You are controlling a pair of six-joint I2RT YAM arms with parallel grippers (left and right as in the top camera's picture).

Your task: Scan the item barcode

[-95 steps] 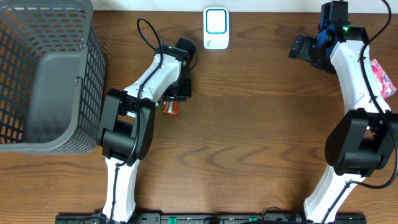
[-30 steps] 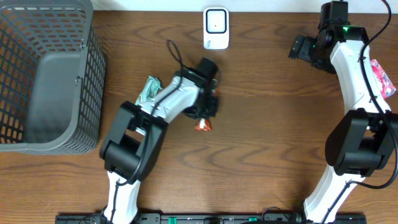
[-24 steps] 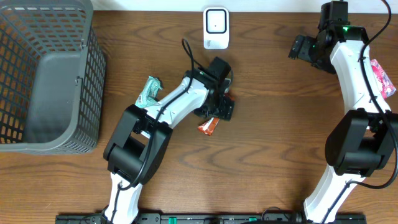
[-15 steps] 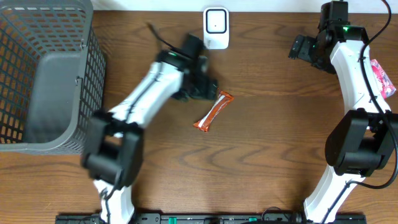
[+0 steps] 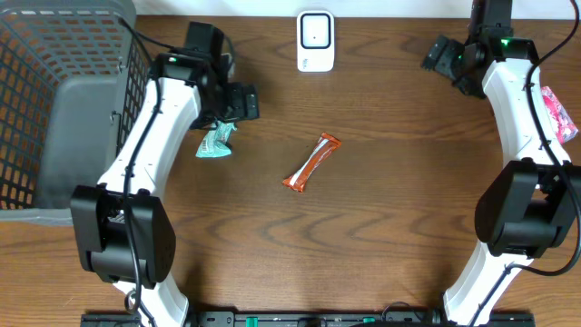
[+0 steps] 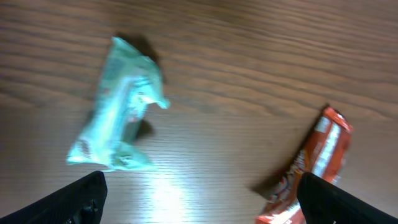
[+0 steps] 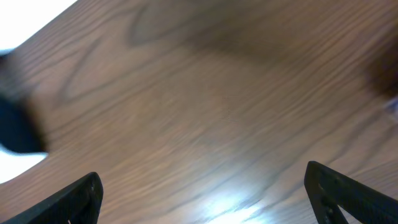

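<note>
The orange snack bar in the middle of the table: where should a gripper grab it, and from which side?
Probably across its narrow middle, down from above. The orange snack bar lies flat and diagonal on the table, slim and clear of the green packet, so jaws turned across its short width should fit.
</note>
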